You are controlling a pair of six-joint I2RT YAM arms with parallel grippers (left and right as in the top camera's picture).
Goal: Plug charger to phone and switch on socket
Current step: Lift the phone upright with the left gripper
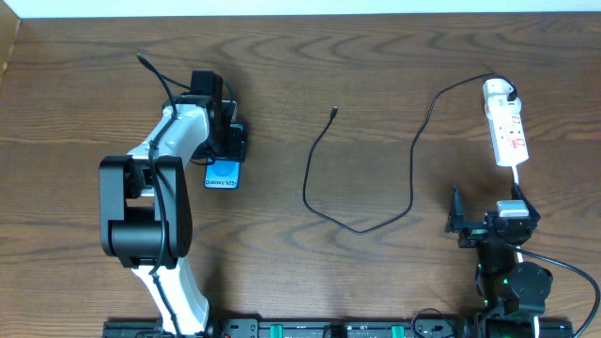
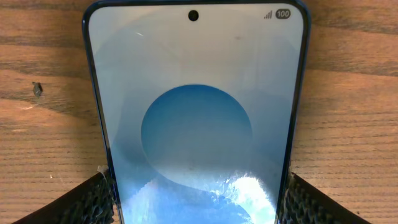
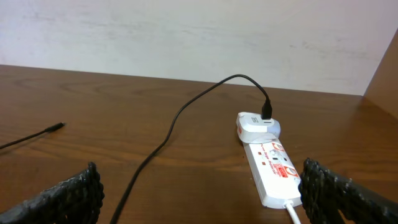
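**Step in hand, as judged: steadying before plugging**

Item: phone (image 1: 222, 174), left-centre tabletop, screen lit.
Holder: left gripper (image 2: 198, 200) straddling its long edges; pinching or just clear, cannot tell.
Spare: right gripper (image 3: 205, 202), spread, empty, facing socket (image 1: 508, 133) by right edge.
Next: fetch charger tip (image 1: 335, 112), mid-tabletop; align with port.

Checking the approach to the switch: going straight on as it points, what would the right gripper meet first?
Probably the socket, whose near end lies just right of centre ahead of the right gripper. The charger cable runs left of centre and might be brushed; depth is unclear.
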